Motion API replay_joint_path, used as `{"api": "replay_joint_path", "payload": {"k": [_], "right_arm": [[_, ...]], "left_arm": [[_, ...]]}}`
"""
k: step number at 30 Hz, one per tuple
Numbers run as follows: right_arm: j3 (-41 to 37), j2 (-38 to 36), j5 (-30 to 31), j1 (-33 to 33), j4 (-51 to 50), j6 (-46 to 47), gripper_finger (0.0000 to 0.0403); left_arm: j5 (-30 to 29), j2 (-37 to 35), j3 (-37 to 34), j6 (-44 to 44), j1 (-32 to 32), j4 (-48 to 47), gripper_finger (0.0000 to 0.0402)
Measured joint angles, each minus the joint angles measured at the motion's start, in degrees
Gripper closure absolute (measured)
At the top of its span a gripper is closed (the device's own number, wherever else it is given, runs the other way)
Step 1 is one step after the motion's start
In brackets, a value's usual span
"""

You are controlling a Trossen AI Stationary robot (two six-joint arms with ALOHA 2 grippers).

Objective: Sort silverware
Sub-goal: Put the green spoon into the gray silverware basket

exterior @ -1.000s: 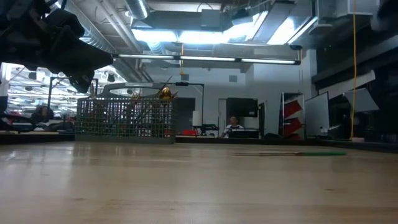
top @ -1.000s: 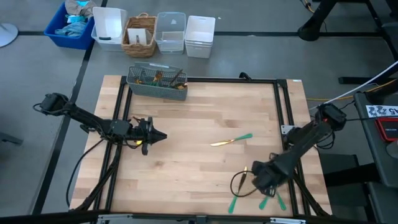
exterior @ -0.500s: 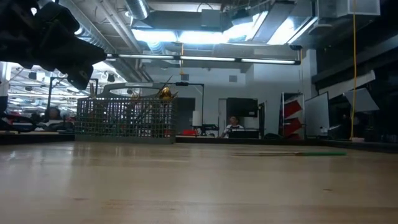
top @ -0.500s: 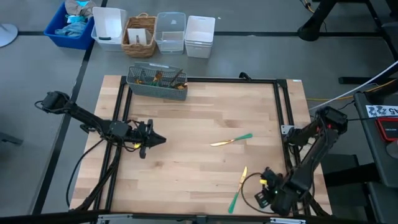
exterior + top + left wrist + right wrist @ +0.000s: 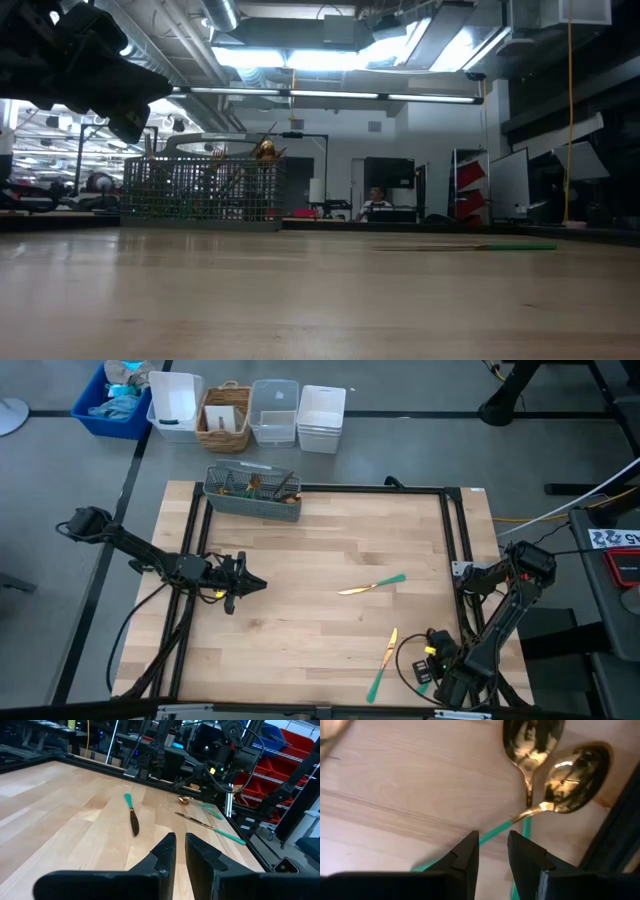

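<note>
Loose silverware with gold heads and teal handles lies flat on the table. A knife (image 5: 372,586) (image 5: 132,818) is mid-table, and another piece (image 5: 383,662) (image 5: 206,826) lies nearer the near edge. Two spoons (image 5: 555,770) lie side by side at the near right corner. My right gripper (image 5: 432,663) (image 5: 493,851) hovers over them, pointing down and slightly open, with one teal spoon handle (image 5: 492,834) passing under the gap. My left gripper (image 5: 258,582) (image 5: 180,844) is shut and waits above the left half of the table. It shows at the upper left in the low view (image 5: 95,70).
A grey mesh caddy (image 5: 252,493) (image 5: 203,188) holding more silverware stands at the far edge. Beyond the table are white and clear bins (image 5: 298,415), a wicker basket (image 5: 224,417) and a blue bin (image 5: 112,400). A black frame rail (image 5: 455,550) runs along the table's right side.
My right gripper has moved toward the near right corner and now covers the teal spoon handles that showed there. The piece near the near edge now lies fully in the open. The silverware itself has not moved.
</note>
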Motion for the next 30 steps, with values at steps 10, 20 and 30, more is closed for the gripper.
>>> {"api": "replay_joint_path", "payload": {"k": [10, 20, 30], "right_arm": [[0.0, 0.4, -1.3, 0.0, -2.2, 0.5, 0.0299], [0.0, 0.4, -1.4, 0.0, -2.2, 0.5, 0.0299], [0.1, 2.2, 0.2, 1.5, -2.1, -0.2, 0.0299]], "left_arm": [[0.0, 0.0, 0.0, 0.1, 0.0, 0.0, 0.0369], [0.0, 0.0, 0.0, 0.1, 0.0, -0.1, 0.0369], [-0.1, 0.0, 0.0, -0.1, 0.0, -0.3, 0.0369]]}}
